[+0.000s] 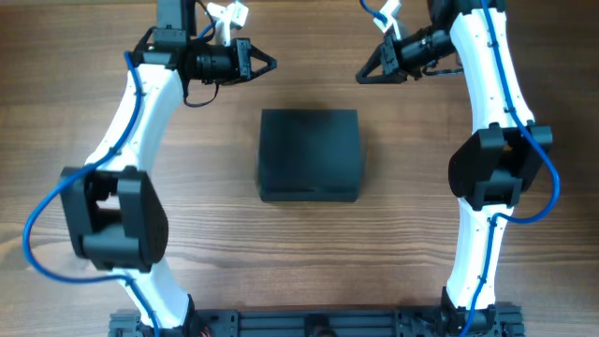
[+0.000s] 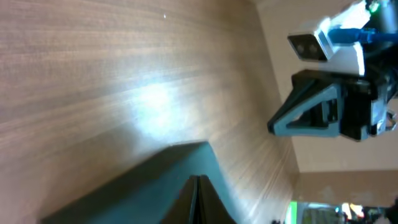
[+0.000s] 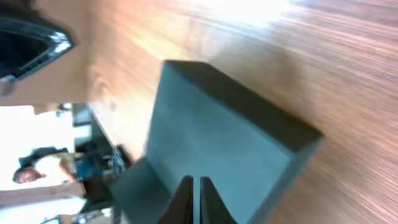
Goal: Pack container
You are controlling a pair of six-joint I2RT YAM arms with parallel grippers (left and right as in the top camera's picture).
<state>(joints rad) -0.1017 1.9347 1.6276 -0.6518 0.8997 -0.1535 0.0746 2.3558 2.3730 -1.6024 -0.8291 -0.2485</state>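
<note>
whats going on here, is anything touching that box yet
Not yet. The container sits closed in the middle of the table, with nothing else on it. The left pincer and right pincer hang beyond its far edge, tips pointing at each other, both shut and empty.

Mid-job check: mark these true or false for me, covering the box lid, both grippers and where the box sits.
1. The container has its lid closed. True.
2. The left gripper grips the container. False: it is apart from it, out past its far left corner, holding nothing.
3. Both grippers are shut. True: the right gripper also has its fingers together in its wrist view.
4. The container lies under the right arm. False: it lies on the table midway between the two arms.
</note>
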